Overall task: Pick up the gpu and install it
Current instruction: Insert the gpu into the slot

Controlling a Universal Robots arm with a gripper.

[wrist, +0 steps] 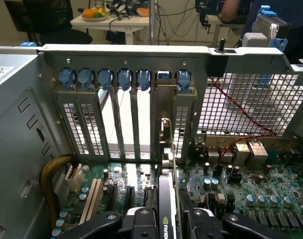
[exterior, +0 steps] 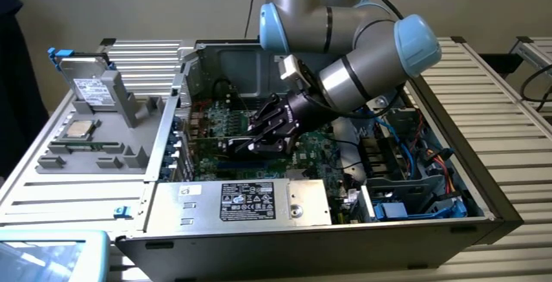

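Note:
Inside the open computer case [exterior: 448, 230], my gripper [exterior: 269, 134] reaches down over the large green motherboard [exterior: 324, 145]. The gpu [exterior: 214, 141] shows as a thin green strip running from the fingers toward the case's slot wall. In the wrist view the gpu [wrist: 166, 199] stands edge-on between my two black fingers [wrist: 141, 219], with a logo on its black top edge. Its silver bracket [wrist: 164, 107] stands upright against the rear slot openings, under a blue clip [wrist: 163, 75]. The gripper [wrist: 168, 218] is shut on the card, which sits low over the motherboard [wrist: 251, 186].
A silver power supply [exterior: 250, 201] lies at the case's near side. Bundled cables [exterior: 427, 165] fill the exterior view's right of the case. A grey tray [exterior: 95, 140] outside the case holds a processor [exterior: 82, 128] and a hard drive [exterior: 90, 88]. A braided cable [wrist: 49, 177] curls by the case wall.

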